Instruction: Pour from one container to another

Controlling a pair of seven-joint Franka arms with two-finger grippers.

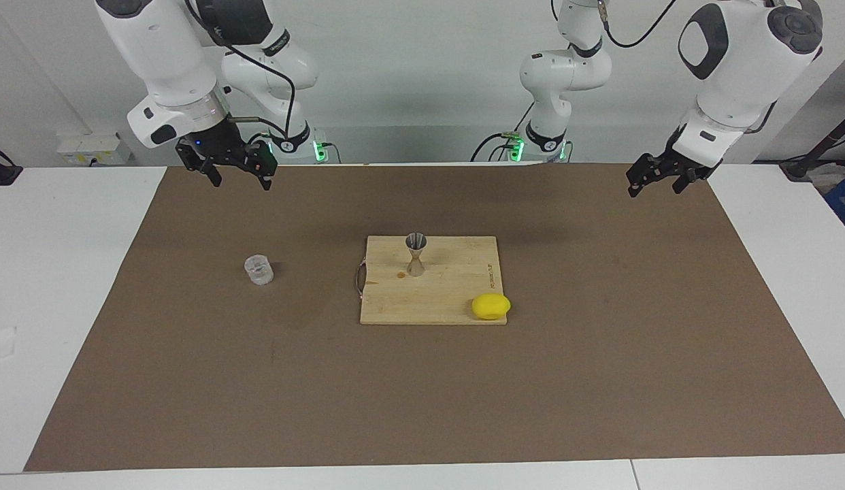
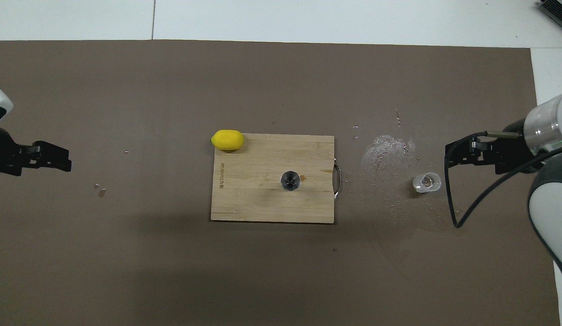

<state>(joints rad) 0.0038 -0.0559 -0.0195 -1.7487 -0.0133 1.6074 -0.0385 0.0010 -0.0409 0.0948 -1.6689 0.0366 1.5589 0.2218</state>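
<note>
- Both arms: glossy white rounded link housings with dark grey oval joint caps and black bands at the joints.
- Black cables run along the links.
- Bases: green indicator lights lit.
- Left gripper (image 1: 655,180) and right gripper (image 1: 236,171): black two-finger units on white wrist flanges.

Bright, even overhead light; soft faint shadows on the brown mat (image 1: 599,354); sharp focus throughout.

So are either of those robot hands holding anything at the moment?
No, nothing is held. The right hand hangs open over the mat, the left hand likewise. The glass cup stands untouched on the mat.
</note>
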